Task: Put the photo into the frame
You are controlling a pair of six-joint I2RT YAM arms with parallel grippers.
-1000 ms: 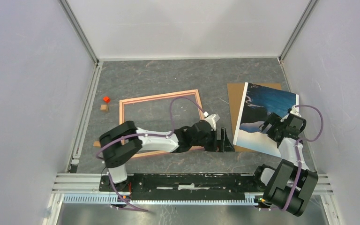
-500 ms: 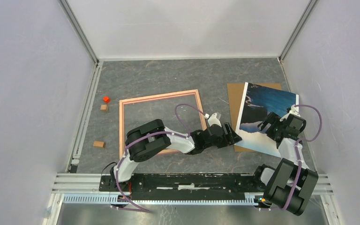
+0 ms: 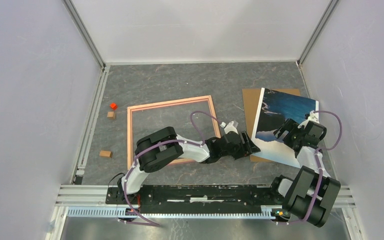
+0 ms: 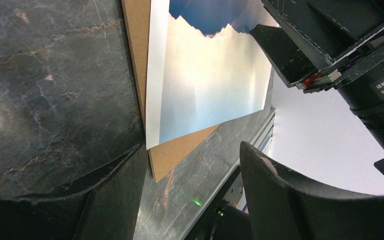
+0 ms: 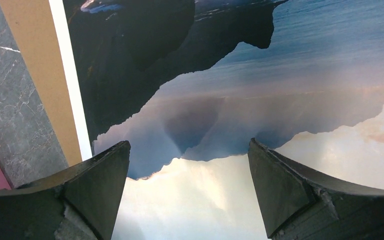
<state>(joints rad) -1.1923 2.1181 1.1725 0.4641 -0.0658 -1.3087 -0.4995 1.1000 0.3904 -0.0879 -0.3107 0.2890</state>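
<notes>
Brown backing board (image 3: 250, 115) right on grey tabletop (image 3: 180, 82); red cube (image 3: 113, 106) and wooden block (image 3: 111, 115) left, second block (image 3: 105, 154) nearer.

A glossy landscape photo (image 3: 290, 112), with dark cliffs, blue water and pale sky, is lying skewed across a brown backing board (image 3: 249, 107) at the right. A thin salmon-pink frame (image 3: 129, 135) is lying flat, well apart to its left.

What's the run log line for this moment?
left tool: open, at photo near corner | right tool: open, over photo | photo: on backing board, not gripped | frame: no photo inside
</notes>
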